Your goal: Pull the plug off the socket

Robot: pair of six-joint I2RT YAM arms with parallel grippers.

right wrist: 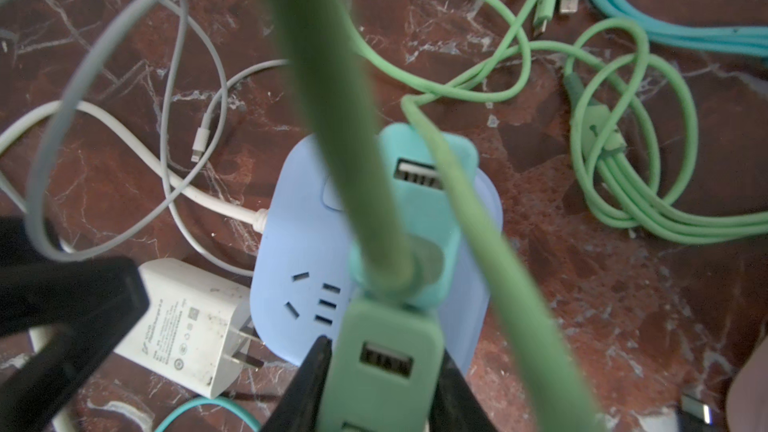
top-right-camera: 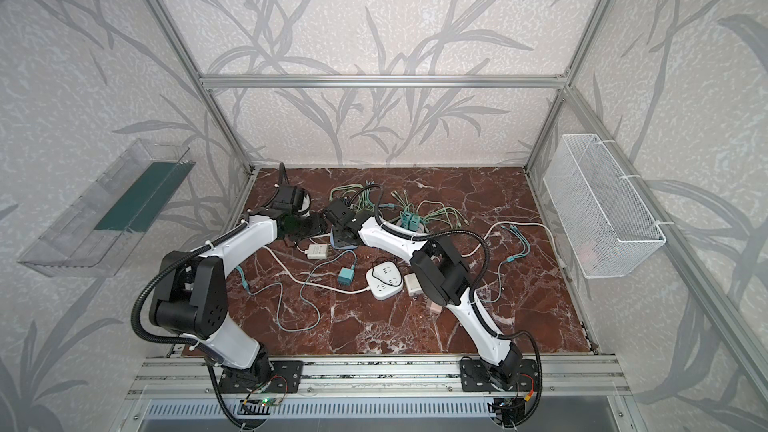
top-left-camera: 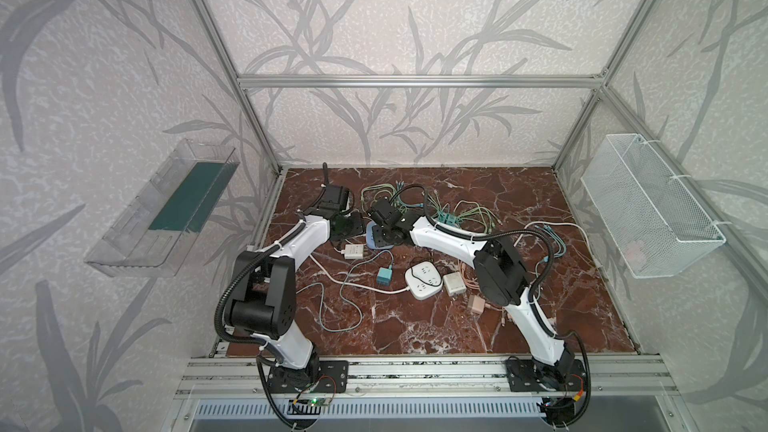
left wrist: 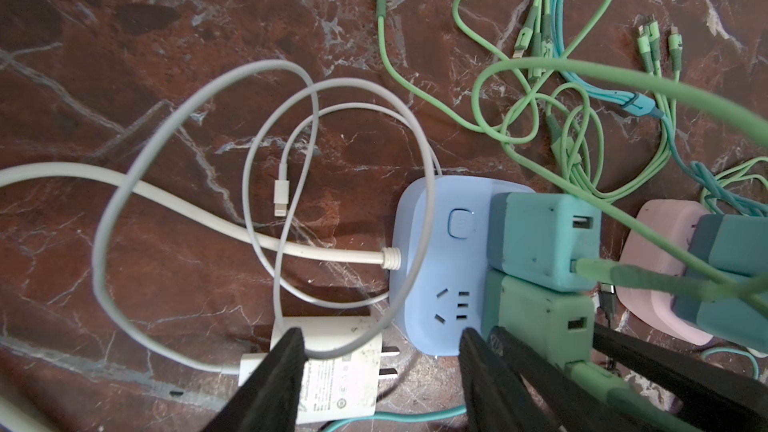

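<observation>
While left fingers (left wrist: 274,380) gape empty, right fingers (right wrist: 309,388) pinch the green plug (right wrist: 386,338), one of two on the socket (right wrist: 299,243)

The only lettering is on the white charger (right wrist: 189,326), which lies just beside the blue socket (right wrist: 299,243). Its face carries rows of small grey print. One line seems to read "FlashCharge 2.0", with round certification marks below. The rest is too small to read. The left wrist view shows the same print, blurred.
</observation>
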